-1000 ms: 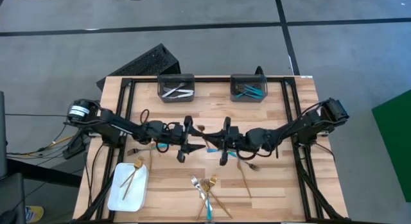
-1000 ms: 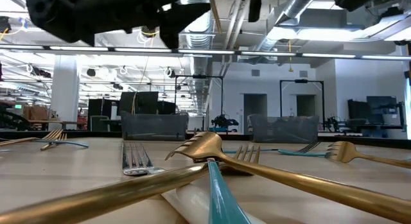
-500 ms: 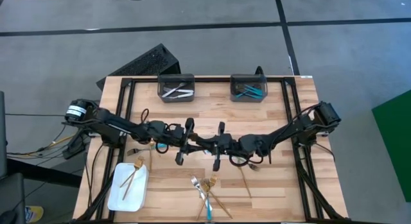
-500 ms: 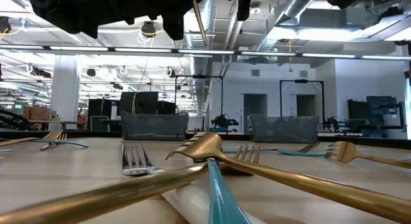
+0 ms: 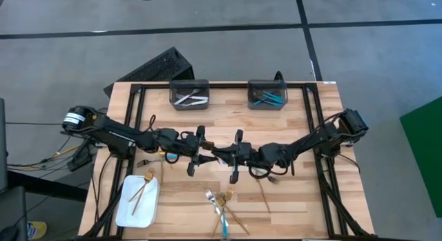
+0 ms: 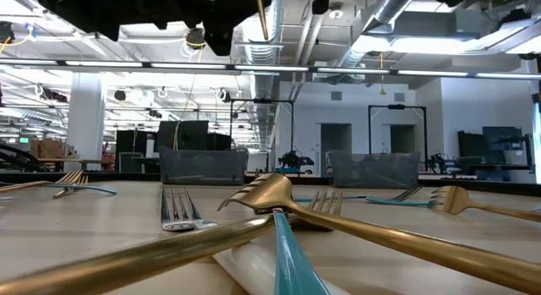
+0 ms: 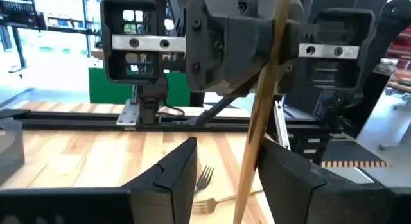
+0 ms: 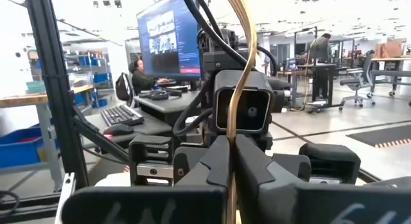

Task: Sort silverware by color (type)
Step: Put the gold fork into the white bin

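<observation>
Gold metal marks the centre of the scene: a slim gold utensil [image 8: 243, 70] stands upright, pinched between the closed fingers of the right gripper [image 5: 225, 158], which meets the left gripper [image 5: 199, 157] face to face above the middle of the wooden table [image 5: 304, 199]; in the left wrist view the same gold shaft [image 7: 264, 102] passes between the left gripper's own fingers [image 7: 170, 176], whose jaws stand apart on either side of it, and whether either pad touches the shaft I cannot tell; in the low view the shaft shows as a thin gold line hanging near the top of the picture under the dark arms; the rest of the silverware is spread over the table; two gold pieces lie in the white tray [image 5: 128, 210] at the near left corner; silver pieces lie in the left dark bin [image 5: 189, 94] at the far edge, and turquoise-handled pieces in the right dark bin [image 5: 268, 94] beside it; a small heap with a turquoise-handled fork [image 5: 219, 217] crossed by gold forks [image 5: 228, 199] lies near the front edge, close to the low camera, where a silver fork [image 6: 176, 209] also lies flat; another long gold piece [image 5: 264, 194] lies alone right of the heap; a further fork [image 5: 143, 160] rests under the left arm, partly hidden; a person sits at a desk in the room behind, seen in the right wrist view.
</observation>
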You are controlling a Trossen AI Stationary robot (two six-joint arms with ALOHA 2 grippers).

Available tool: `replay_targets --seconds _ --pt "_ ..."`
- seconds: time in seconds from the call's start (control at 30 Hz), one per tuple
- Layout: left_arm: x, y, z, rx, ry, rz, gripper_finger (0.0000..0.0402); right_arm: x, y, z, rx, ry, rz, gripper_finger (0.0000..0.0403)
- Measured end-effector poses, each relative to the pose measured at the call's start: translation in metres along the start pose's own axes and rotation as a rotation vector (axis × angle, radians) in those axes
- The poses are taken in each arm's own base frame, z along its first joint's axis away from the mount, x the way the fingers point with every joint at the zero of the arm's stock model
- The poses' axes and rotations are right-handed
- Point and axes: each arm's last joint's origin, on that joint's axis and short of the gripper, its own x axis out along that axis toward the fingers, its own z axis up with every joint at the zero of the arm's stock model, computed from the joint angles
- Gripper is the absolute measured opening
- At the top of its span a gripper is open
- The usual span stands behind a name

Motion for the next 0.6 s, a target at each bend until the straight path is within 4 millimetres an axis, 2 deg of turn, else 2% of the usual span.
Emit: replay_targets --seconds 0.3,0.53,0.6 --pt "0.0 0.0 0.002 0.005 -0.019 0.005 0.011 0.0 0.0 -0.003 -0.007 0.027 0.003 0.0024" --pt "0.0 -0.001 0.0 0.003 0.0 -0.029 0.0018 0.0 -0.001 -0.01 0.038 0.09 -0.008 0.0034" --pt "0.0 -0.002 -0.003 0.001 0.035 -0.029 0.0011 0.0 -0.001 -0.012 0.032 0.108 -0.012 0.0044"
